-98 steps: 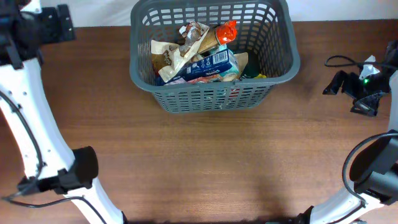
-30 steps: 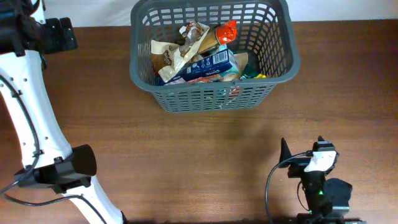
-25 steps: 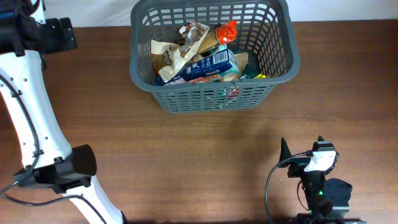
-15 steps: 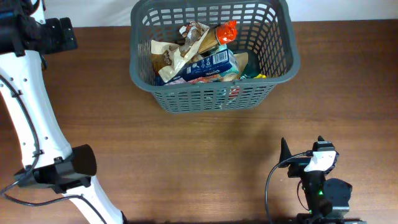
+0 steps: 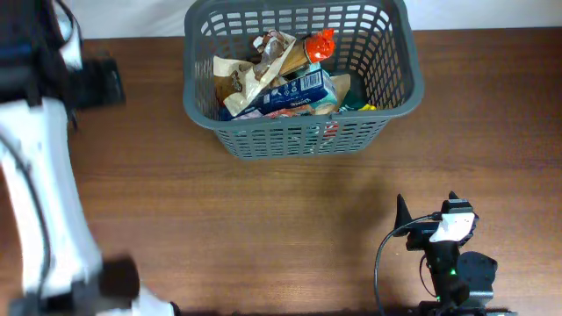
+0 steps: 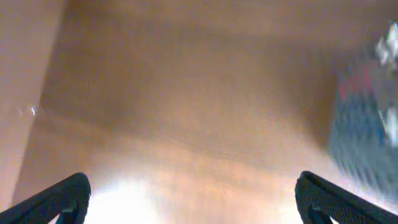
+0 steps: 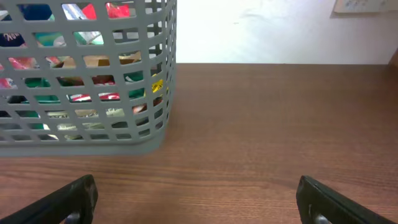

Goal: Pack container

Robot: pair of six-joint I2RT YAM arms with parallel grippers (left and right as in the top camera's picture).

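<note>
Over the left side of the table (image 5: 263, 219), the left gripper (image 6: 193, 198) hangs empty, fingers spread. At the table's far middle, the basket (image 5: 303, 136) holds heaped packets (image 5: 281, 83). At the table's near right, the right gripper (image 7: 199, 202) is spread too, empty. No packets show outside; packing looks finished.

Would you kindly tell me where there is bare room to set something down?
Bare brown wooden table lies in front of the dark grey slotted plastic basket, between the white left arm and the right gripper, and also right of the basket. The basket itself is crowded with snack packets.
</note>
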